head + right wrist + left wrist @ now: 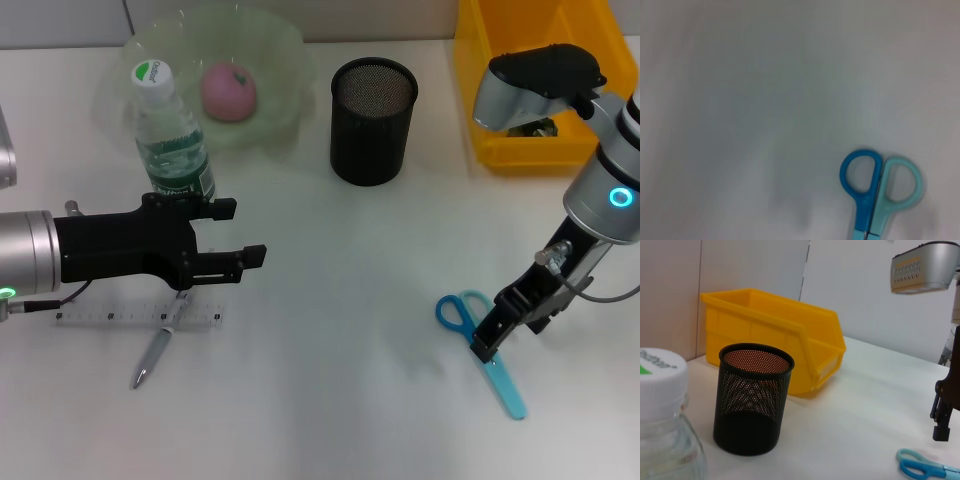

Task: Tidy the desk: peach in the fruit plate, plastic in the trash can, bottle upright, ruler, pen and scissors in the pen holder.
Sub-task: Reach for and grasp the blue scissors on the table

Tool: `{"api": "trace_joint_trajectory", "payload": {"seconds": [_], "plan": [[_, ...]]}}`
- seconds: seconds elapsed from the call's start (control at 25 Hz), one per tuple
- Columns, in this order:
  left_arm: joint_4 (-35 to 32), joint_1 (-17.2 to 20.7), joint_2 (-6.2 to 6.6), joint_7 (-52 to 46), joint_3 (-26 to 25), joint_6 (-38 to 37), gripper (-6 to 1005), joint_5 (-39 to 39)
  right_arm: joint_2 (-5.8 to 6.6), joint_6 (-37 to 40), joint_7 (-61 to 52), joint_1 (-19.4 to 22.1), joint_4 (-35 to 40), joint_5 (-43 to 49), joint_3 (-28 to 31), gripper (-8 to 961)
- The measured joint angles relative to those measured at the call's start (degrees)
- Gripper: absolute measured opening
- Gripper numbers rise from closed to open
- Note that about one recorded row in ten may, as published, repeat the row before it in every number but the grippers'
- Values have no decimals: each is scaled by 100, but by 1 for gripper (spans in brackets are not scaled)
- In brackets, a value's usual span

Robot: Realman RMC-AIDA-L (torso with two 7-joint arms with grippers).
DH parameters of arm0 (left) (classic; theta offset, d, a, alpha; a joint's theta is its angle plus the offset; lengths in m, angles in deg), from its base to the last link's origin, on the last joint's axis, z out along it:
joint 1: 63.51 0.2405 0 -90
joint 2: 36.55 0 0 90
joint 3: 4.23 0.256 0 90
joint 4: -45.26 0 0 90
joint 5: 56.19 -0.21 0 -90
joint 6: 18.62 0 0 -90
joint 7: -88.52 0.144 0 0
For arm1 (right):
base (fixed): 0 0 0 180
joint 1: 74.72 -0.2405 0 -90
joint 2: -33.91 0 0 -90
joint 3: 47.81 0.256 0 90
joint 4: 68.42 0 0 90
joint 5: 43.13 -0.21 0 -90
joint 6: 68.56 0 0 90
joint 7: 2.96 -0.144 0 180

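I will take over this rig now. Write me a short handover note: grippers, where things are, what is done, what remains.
Left gripper: open, empty, beside the upright bottle.
Right gripper: low over the scissors on the desk; grip unclear.
Done: peach in the fruit plate; bottle upright.
Left: scissors, ruler and pen lie on the desk, not in the empty pen holder.
Plastic: not identifiable; something lies in the yellow bin.

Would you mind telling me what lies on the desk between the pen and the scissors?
Nothing: in the head view the stretch of white desk between the pen and the scissors is bare.
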Motion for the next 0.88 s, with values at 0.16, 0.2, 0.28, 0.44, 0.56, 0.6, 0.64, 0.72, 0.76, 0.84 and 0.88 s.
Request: {"api": "trace_joint_trajectory", "payload": {"seconds": [0.16, 0.2, 0.28, 0.44, 0.56, 0.6, 0.64, 0.72, 0.76, 0.84, 0.88], "plan": [[54, -40, -1, 0, -15, 51, 776, 0, 0, -139, 0, 0, -28, 0, -2, 800], [63, -45, 0, 0, -17, 68, 776, 0, 0, -189, 0, 0, -34, 0, -2, 799], [66, -57, 0, 0, -9, 123, 776, 0, -6, -307, 0, 3, -79, -18, -11, 797], [71, -82, 0, 0, 3, 167, 776, 0, -9, -355, -3, -19, -123, -69, -68, 793], [77, -99, 0, 0, -5, 176, 776, 0, -9, -362, -6, -55, -181, -72, -97, 790], [77, -107, 0, 0, -5, 178, 776, 0, -8, -365, -9, -60, -191, -74, -111, 789], [79, -117, 0, 0, -7, 180, 776, 0, -8, -385, -26, -68, -197, -75, -165, 788], [79, -122, 0, 0, -7, 184, 776, 0, -8, -400, -40, -68, -197, -76, -200, 785], [79, -130, 0, 0, -5, 193, 776, 0, -8, -417, -52, -69, -200, -76, -237, 784], [79, -142, 0, 0, 2, 221, 776, 0, -8, -423, -56, -70, -205, -76, -238, 782], [79, -145, 0, 0, 6, 232, 776, 0, -8, -423, -56, -70, -205, -76, -238, 781]]}}
